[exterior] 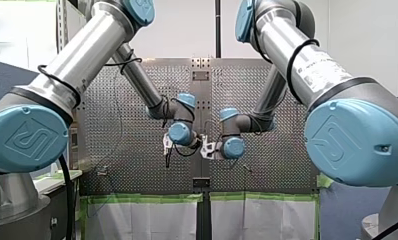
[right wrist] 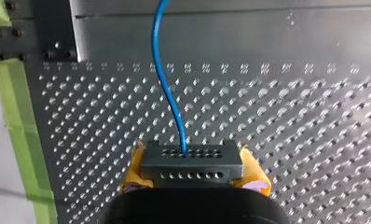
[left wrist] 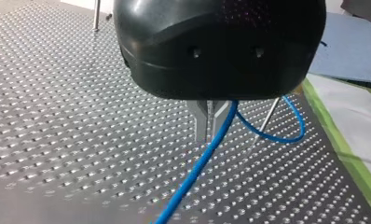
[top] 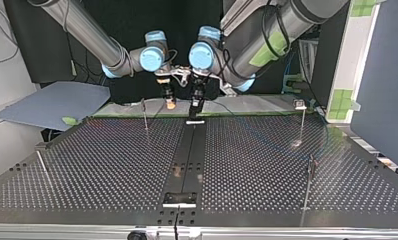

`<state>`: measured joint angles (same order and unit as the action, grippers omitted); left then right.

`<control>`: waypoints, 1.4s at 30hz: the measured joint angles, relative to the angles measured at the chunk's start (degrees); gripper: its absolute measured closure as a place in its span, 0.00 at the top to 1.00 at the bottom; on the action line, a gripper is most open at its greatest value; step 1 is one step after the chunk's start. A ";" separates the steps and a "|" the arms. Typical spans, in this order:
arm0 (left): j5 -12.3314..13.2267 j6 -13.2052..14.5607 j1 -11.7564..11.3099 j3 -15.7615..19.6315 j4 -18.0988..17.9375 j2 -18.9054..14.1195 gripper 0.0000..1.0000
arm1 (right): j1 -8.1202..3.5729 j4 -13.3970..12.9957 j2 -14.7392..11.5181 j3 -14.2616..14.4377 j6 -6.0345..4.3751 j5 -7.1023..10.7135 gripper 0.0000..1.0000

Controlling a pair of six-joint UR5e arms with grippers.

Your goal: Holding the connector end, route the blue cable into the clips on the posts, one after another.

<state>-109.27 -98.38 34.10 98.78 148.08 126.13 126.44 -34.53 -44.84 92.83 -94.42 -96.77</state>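
Connector clenched between yellow pads of our right pincer; blue cable runs ahead. Left pincer meets the cable; grip, cannot tell. We judge a clip threaded; next, carry toward post, top view's 8 o'clock from the pincers.

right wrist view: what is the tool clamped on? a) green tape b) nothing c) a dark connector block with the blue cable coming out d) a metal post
C: the tool presses its yellow pads against both sides of the dark connector block, and the blue cable leaves its far face.
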 joint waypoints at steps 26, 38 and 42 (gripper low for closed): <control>-0.22 -1.07 4.42 -0.04 -11.61 12.60 0.00 | -3.72 -14.08 0.12 13.99 -0.60 -1.58 0.00; -0.35 -1.81 7.08 -0.68 -11.70 13.03 0.00 | -5.90 -20.20 1.16 18.17 -1.31 -1.28 0.00; -0.75 -2.23 8.41 -2.59 -10.61 14.23 0.00 | -7.23 -22.59 3.42 18.54 -2.03 -1.22 0.00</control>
<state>-110.02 -100.61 42.51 96.20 137.46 140.37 119.20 -57.12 -41.42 111.37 -96.45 -97.99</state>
